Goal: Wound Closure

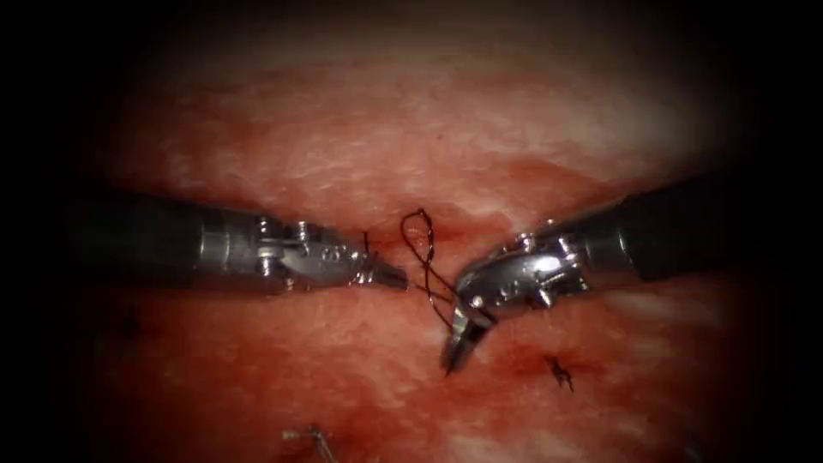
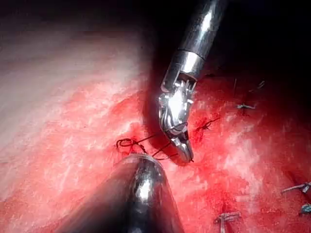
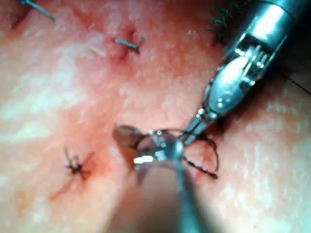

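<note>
The tissue (image 1: 360, 154) lies wet with red fluid (image 1: 283, 360), and the dark thread (image 1: 418, 231) serves as the landmark: it rises as a small loop over the cut at the middle of the endoscope view, then runs down as two strands. Left of that loop, the left gripper (image 1: 387, 275) comes in level, its jaws together at a narrow tip with a strand of thread running across them; whether they actually clamp the thread cannot be told. Right of the loop, the right gripper (image 1: 457, 350) bends downward from its wrist, its tip pressed near the tissue just below where the strands end; the jaws look closed, and the thread passes right beside them. In the left wrist view the thread (image 2: 127, 143) curls on the tissue beside the right gripper (image 2: 184, 154). A knotted cut end of thread (image 1: 560, 371) sits right of the loop and lower. The needle cannot be made out.
</note>
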Tool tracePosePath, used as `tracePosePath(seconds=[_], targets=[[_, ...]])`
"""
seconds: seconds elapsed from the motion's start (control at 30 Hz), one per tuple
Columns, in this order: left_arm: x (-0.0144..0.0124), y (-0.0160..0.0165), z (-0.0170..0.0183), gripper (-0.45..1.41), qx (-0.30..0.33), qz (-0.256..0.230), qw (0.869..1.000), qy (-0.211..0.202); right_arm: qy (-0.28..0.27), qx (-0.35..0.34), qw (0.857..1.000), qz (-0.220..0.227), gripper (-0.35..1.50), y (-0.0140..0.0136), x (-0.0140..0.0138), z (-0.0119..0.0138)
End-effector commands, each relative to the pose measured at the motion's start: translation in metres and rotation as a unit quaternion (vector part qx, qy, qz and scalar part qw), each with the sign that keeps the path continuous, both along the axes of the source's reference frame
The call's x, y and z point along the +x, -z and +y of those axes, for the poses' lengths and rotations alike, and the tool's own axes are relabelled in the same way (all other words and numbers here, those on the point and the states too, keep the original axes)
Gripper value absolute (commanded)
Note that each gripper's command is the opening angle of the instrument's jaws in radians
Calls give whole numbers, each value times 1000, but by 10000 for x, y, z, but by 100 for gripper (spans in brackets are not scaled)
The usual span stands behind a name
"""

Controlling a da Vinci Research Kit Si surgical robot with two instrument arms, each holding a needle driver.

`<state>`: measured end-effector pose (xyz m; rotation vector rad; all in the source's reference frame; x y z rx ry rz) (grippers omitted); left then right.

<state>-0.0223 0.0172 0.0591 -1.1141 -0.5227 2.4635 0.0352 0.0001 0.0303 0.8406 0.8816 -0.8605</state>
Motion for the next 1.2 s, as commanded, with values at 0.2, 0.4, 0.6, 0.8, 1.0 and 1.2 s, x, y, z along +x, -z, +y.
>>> tracePosePath(seconds=[0.2, 0.4, 0.6, 0.8, 1.0, 1.2], targets=[[-10, 0, -19, -45, -1, 4, 1000, 1, -165, 62, 983, -42, -35, 13, 12, 44], [-20, 18, -46, -45, -3, 3, 1000, -3, -267, 112, 947, -137, -35, 8, 10, 71], [-19, 45, -95, -45, -6, -2, 1000, -21, -294, 109, 936, -157, -35, -10, 9, 88], [-14, 81, -137, -45, -2, -12, 999, -35, -307, 71, 934, -171, -35, -25, 9, 105], [-15, 96, -158, -45, -3, -17, 999, -40, -330, 35, 928, -171, -35, -39, 17, 122], [-11, 97, -189, -45, 8, -20, 999, -43, -336, 7, 928, -162, -35, -49, 20, 135]])
